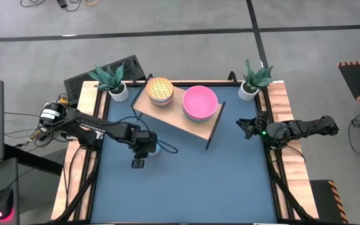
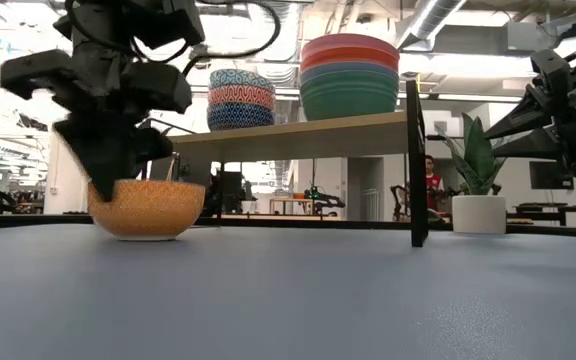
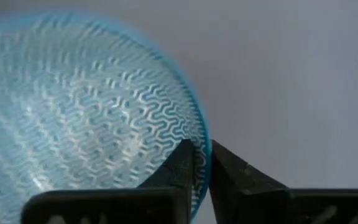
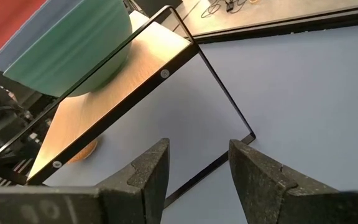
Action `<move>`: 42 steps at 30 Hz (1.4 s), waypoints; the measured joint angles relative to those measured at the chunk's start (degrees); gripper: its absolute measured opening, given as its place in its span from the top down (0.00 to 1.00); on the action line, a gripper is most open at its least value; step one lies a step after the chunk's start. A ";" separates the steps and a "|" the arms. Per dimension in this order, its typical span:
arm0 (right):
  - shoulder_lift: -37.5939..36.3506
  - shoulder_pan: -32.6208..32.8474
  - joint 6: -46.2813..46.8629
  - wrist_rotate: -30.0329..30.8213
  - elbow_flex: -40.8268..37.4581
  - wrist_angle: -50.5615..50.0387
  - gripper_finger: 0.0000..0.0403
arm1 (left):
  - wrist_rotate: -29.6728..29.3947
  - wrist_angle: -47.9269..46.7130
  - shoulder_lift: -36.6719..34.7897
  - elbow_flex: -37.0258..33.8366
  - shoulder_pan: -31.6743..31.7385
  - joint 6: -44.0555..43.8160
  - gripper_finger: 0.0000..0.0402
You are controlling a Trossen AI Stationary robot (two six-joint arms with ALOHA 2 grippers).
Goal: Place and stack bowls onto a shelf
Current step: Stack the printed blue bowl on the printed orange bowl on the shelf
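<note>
A small patterned bowl point(image 2: 148, 208), yellow-orange outside, stands upright with its base on the blue table, in front of the shelf point(image 2: 298, 130). Its inside point(image 3: 86, 106) shows a light blue wavy pattern. My left gripper point(image 3: 201, 149) is above it point(image 1: 141, 149), shut on its rim. The wooden shelf point(image 1: 186, 115) carries a stack of small patterned bowls point(image 1: 160, 90) and a stack of large bowls point(image 1: 200, 103) with pink on top. My right gripper point(image 4: 197, 165) is open and waits near the shelf's right end point(image 1: 242, 125). My left gripper has the small bowl by its rim point(image 3: 199, 132): one finger point(image 3: 180, 167) inside the bowl, the other point(image 3: 232, 171) outside, the wall pinched between them. The fingers come from above, pointing down. The bowl's base point(image 2: 144, 235) sits on the table, upright.
Two white pots with green plants stand at the table's far corners point(image 1: 119, 87) point(image 1: 250, 87). The shelf's thin black leg point(image 2: 417, 165) stands right of the bowl. Wooden rails point(image 1: 291, 162) run along the table's sides. Bare blue table point(image 1: 192, 181) lies toward the near edge.
</note>
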 joint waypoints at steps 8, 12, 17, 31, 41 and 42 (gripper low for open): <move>0.00 0.00 0.00 0.00 0.00 0.00 0.53 | 4.30 -1.63 -0.22 6.23 -0.49 -4.95 0.99; 0.00 0.00 -0.07 0.02 0.00 0.00 0.53 | 3.81 -11.92 -0.33 13.79 -0.76 -3.45 0.99; 0.02 0.00 -1.40 0.02 0.00 -0.02 0.53 | 3.24 -24.72 -0.31 24.97 -0.73 -0.23 1.00; 0.02 0.00 -2.59 0.04 0.00 -0.01 0.53 | -16.70 -43.17 -0.40 58.36 3.96 11.72 1.00; 0.01 0.00 -2.77 0.14 0.00 -0.01 0.53 | -20.87 -35.98 1.48 64.49 16.72 26.96 1.00; 0.01 0.00 -2.75 0.15 0.00 -0.02 0.53 | -19.75 -36.05 2.23 64.49 18.10 27.94 1.00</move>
